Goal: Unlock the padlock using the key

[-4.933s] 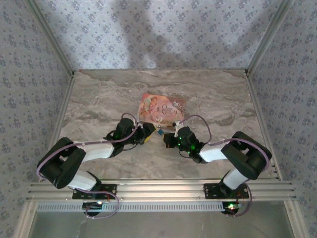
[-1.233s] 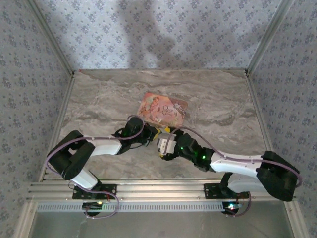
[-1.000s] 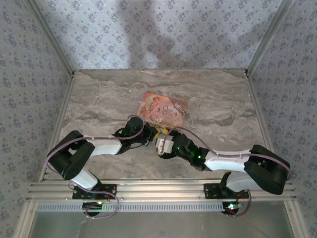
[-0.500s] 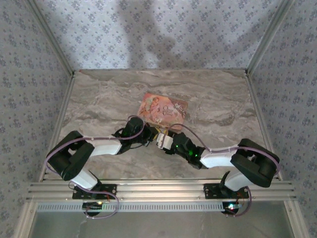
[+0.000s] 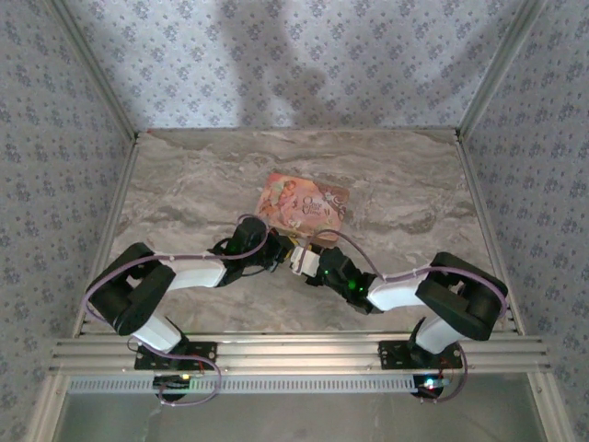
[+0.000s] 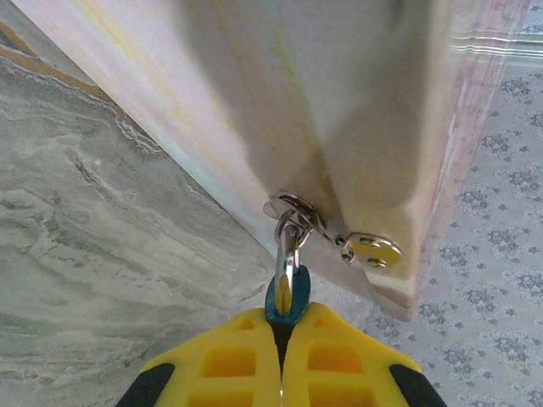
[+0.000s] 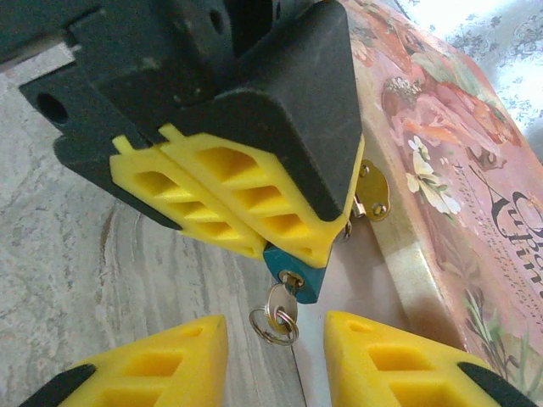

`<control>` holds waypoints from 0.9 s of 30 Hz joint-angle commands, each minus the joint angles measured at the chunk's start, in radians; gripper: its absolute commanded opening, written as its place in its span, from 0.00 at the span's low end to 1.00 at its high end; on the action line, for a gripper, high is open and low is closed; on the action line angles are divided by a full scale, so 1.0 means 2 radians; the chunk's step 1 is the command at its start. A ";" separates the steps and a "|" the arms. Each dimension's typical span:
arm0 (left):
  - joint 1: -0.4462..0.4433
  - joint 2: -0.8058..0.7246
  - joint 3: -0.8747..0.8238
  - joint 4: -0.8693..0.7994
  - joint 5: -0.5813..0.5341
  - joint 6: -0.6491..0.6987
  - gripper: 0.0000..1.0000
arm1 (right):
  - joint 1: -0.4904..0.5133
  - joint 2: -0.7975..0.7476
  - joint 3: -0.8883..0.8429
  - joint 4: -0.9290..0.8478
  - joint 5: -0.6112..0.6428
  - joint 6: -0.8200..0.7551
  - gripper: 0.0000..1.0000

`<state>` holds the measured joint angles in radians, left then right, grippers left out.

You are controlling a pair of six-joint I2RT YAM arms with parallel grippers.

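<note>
Left end effector (image 6: pixel 283 320) of mine is pinched tight on the blue padlock (image 7: pixel 293 271). The padlock hangs by its shackle from the hasp (image 6: pixel 373 250) on the side of the pink box (image 7: pixel 441 170), just above the counter (image 6: pixel 85 212). The key (image 7: pixel 277 307) sits in the keyway underneath. My right end effector (image 7: pixel 276 329) is partly open, with one finger on either side of the key and neither touching it.

As I see it, the main risk is a bad close. The split ring (image 7: pixel 265 326) dangles beside the key's head, and if I catch that instead, my twist turns nothing. If I grip off-centre, the key could cock in the keyway and jam. Too hard a turn could roll the small lock body in my left hold, or tug the light box along by its hasp.

By my count there are two end effectors, one padlock, one key, one ring, one hasp and one box.
</note>
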<state>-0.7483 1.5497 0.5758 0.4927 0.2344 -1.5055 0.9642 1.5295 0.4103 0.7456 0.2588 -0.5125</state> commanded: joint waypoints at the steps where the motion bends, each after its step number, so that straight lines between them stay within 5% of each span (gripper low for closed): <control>1: -0.004 -0.015 0.014 0.003 -0.003 -0.003 0.01 | 0.001 0.012 0.005 0.019 0.009 0.009 0.36; 17: -0.005 -0.008 0.017 0.001 0.001 -0.003 0.01 | 0.002 0.034 0.011 0.050 0.013 0.018 0.30; 27: -0.004 -0.002 0.019 0.003 0.005 -0.005 0.01 | 0.002 0.044 0.015 0.058 0.019 0.023 0.17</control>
<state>-0.7483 1.5501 0.5800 0.4858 0.2348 -1.5059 0.9646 1.6012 0.4179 0.8349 0.2802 -0.4854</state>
